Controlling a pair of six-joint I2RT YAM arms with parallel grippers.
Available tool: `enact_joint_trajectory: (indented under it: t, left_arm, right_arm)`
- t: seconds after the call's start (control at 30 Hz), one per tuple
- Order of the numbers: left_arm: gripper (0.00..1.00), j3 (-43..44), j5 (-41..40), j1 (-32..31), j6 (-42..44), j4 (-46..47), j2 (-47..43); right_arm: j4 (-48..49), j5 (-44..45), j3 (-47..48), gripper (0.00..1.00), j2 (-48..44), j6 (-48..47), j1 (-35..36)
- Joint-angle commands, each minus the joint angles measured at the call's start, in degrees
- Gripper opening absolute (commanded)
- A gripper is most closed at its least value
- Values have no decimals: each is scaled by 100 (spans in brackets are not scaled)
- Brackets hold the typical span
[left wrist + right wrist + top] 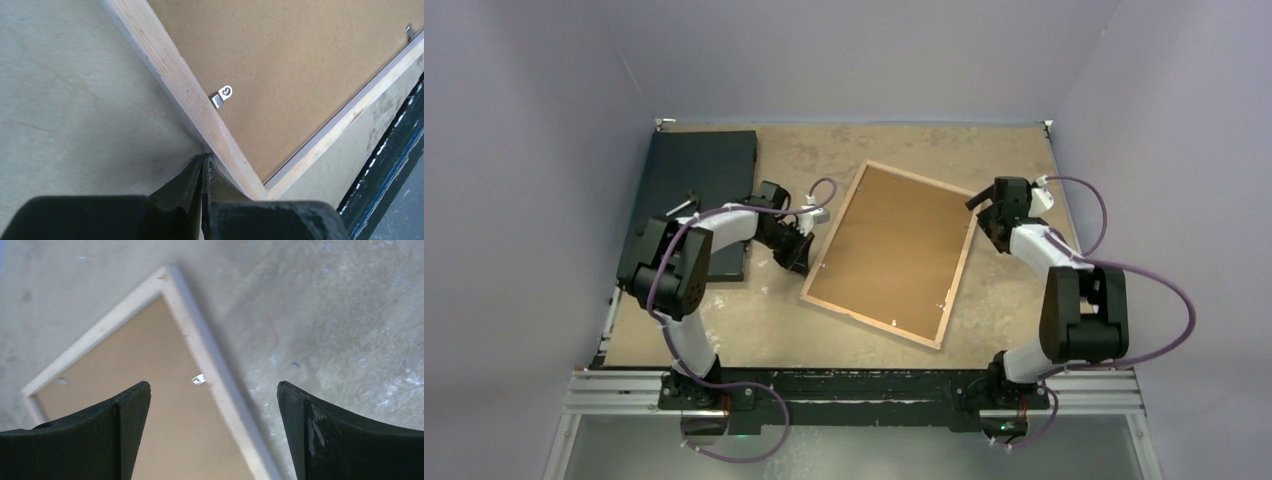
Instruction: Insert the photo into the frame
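Thin-railed light wooden frame (871, 322) lies face-down mid-table, brown fibreboard backing panel (892, 250) seated inside; photo unseen, presumably underneath | left gripper (802, 262) pinched together at side rail; right gripper (986, 222) spread above far corner | looks nearly done

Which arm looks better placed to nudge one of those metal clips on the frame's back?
Probably left. The left tool, shut to a point, sits low at the wooden rail of the frame, near a clip. The right tool hangs open, higher above it.
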Motion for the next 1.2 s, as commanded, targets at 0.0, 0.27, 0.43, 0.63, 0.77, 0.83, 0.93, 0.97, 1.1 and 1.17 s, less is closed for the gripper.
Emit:
enact_joint_trajectory:
  t: [0.0, 0.27, 0.43, 0.63, 0.77, 0.83, 0.93, 0.97, 1.1, 1.17]
  left_arm:
    - [0, -305, -279, -295, 322, 10, -317]
    - [0, -480, -192, -828, 564, -115, -320]
    - [0, -385, -37, -1281, 641, -147, -56]
    - [0, -143, 112, -1912, 515, -94, 341]
    - [0, 82, 242, -2061, 518, -362, 347]
    - [0, 298, 194, -1962, 673, -750, 224]
    - [0, 608, 436, -1283, 852, -1296, -131]
    - [0, 783, 522, -993, 927, -1509, -218]
    - [0, 1418, 368, 111, 775, -1677, -340]
    - [0, 1708, 223, 542, 488, -1366, -222]
  right_arm:
    - [193, -361, 394, 99, 565, -249, -307]
    - [1071, -1624, 933, 99, 1513, -394, -178]
    - [986, -1996, 1609, 99, 2018, -462, 299]
    - [642, -1939, 2261, 99, 2417, -491, 834]
    - [385, -1701, 1989, 99, 2158, -369, 861]
    - [255, -1305, 1842, 99, 1788, -313, 853]
    - [254, -891, 1676, 99, 1261, -350, 855]
    - [282, -729, 1668, 99, 1128, -455, 858]
    - [386, -790, 1517, 99, 718, -579, 1013]
    - [534, -1008, 1468, 99, 654, -603, 1180]
